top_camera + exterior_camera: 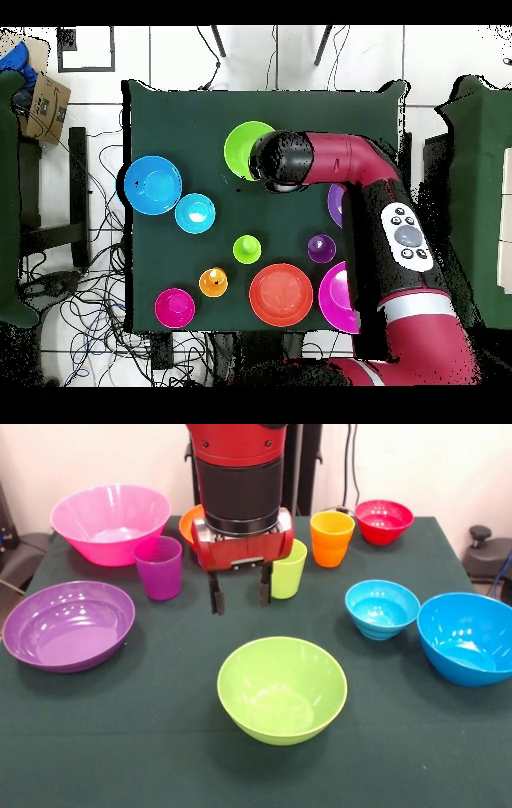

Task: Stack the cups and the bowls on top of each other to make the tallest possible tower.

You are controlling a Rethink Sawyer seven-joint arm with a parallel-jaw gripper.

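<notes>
From the front, your claw point(239, 594) hangs open and empty above the bench point(160, 744), with the lime green bowl point(282, 689) just nearer the camera. Overhead, the arm covers that bowl's point(243, 148) edge.

A dark green counter point(200, 120) is standing on a white tiled floor point(180, 55), where black cables point(90, 300) are trailing. A cardboard box point(42, 105) is sitting at the left edge.
</notes>
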